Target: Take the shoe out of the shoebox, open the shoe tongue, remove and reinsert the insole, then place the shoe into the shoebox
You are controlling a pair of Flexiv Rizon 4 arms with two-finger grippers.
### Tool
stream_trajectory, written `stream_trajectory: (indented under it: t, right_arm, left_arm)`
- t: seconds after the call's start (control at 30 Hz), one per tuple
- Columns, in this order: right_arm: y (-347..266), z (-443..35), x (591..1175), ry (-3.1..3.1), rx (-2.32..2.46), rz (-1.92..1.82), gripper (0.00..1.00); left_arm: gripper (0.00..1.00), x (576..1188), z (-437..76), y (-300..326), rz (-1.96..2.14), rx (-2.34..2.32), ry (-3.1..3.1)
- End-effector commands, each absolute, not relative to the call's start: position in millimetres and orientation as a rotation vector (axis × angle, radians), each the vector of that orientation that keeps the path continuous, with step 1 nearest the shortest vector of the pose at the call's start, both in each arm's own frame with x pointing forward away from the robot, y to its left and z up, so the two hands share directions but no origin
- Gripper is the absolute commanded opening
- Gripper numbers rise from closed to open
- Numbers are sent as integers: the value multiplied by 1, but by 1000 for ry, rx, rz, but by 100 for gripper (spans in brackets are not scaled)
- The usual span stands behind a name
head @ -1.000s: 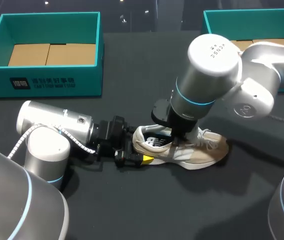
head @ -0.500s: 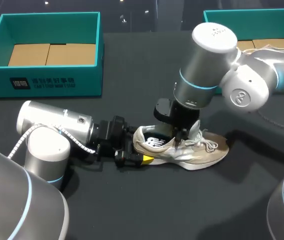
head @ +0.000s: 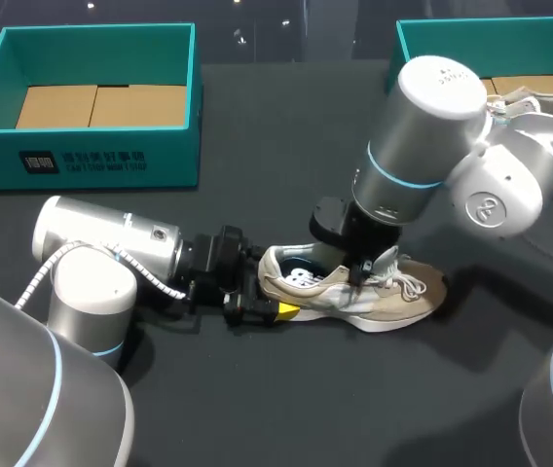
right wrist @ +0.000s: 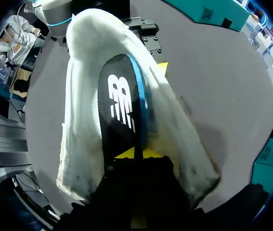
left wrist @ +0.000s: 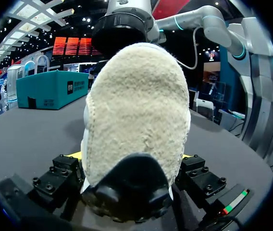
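While left jaws clench our beige suede shoe (head: 393,297), right jaws apparently pinch its black insole (right wrist: 122,110); reinsertion, boxing outstanding.

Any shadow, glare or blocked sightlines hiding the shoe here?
Head view: no glare; right arm hides the shoe's middle, soft shadow on the table beside the toe. Left wrist view: shoe heel fills it, evenly lit. Right wrist view: right gripper in deep shade, insole well lit.
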State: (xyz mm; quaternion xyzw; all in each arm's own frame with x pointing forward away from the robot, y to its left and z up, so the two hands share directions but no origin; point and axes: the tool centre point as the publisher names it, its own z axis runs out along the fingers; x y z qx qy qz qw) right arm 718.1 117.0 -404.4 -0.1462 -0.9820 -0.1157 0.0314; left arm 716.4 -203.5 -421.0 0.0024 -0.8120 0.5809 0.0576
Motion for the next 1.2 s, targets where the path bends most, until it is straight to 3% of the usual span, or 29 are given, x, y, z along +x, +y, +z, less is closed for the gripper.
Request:
stream_trajectory:
  t: [0.03, 0.6, 1.2]
  right_arm:
    - [102, -396, 699, -3066, -441, -505, 0]
    - [104, -353, 713, -3092, -226, -890, 0]
    - [167, -321, 719, -3001, 243, -919, 0]
  left_arm:
    - [0, 715, -424, -201, 1759, 10, -2463]
    - [0, 715, -424, -201, 1759, 10, -2463]
    - [0, 715, -424, -201, 1759, 10, -2463]
